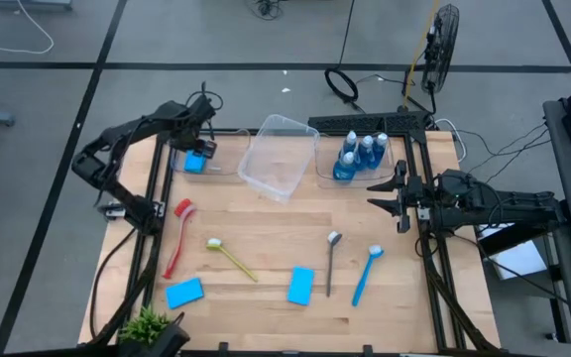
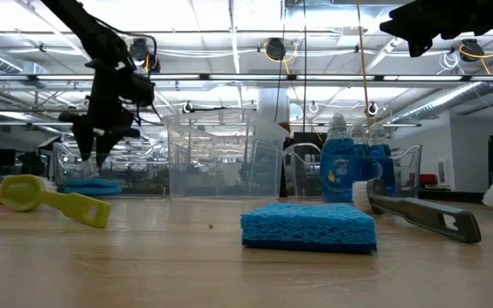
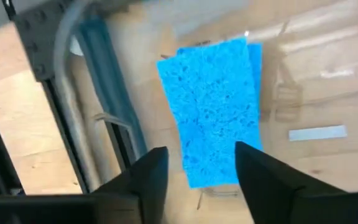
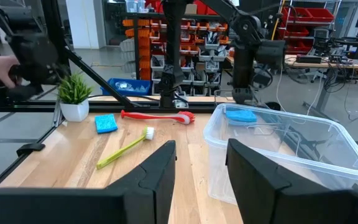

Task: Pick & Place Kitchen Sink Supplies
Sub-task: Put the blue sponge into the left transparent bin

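Observation:
My left gripper (image 1: pixel 206 151) is open over the far-left clear bin (image 1: pixel 191 164), just above a blue sponge (image 3: pixel 213 109) that lies on top of another sponge in the bin. In the low view this gripper (image 2: pixel 92 144) stands clear of the sponge (image 2: pixel 88 183). Four blue bottles (image 1: pixel 358 154) stand in the far-right bin. A red brush (image 1: pixel 179 236), yellow brush (image 1: pixel 230 258), two more sponges (image 1: pixel 184 293) (image 1: pixel 301 285), a grey brush and a blue brush (image 1: pixel 365 275) lie on the table. My right gripper (image 1: pixel 397 195) waits open near the right edge.
A larger clear bin (image 1: pixel 276 156) sits askew at the far middle, between the two smaller bins. A small green plant (image 1: pixel 147 325) stands at the near-left corner. Black frame rails run along the table's left and right sides. Bare wood lies between the middle bin and the scattered tools.

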Available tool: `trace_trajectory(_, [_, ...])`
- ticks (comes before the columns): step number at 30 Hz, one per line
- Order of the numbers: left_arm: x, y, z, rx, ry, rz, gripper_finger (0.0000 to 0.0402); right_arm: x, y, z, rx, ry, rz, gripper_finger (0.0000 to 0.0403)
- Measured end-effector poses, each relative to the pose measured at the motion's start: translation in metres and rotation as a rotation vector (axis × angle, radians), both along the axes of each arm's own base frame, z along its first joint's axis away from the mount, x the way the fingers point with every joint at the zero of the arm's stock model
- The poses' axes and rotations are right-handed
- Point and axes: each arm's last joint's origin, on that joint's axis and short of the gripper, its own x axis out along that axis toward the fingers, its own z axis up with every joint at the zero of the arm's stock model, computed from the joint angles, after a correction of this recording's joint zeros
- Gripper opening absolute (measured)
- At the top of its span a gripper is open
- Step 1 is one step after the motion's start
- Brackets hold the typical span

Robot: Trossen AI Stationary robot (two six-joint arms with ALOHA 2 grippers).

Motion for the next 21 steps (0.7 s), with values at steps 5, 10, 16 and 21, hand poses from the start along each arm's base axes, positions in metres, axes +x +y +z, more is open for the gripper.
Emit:
trace_trajectory(5, [-0.002,-0.019,0.032,0.094,-0.105,-0.031,0.0224,0.000,0.000,0.000,0.000,0.000,0.000,0.0130])
trace_trajectory(10, [0.000,-0.052,0.067,0.158,-0.300,-0.086,0.0233,0.000,0.000,0.000,0.000,0.000,0.000,0.0130])
trace_trajectory(16, [0.006,-0.103,0.099,0.094,-0.610,-0.203,0.0218,0.000,0.000,0.000,-0.002,0.000,0.000,0.0130])
trace_trajectory(21, [0.012,-0.146,0.113,0.028,-0.733,-0.306,0.0205,0.000,0.000,0.000,-0.008,0.001,0.000,0.0130])
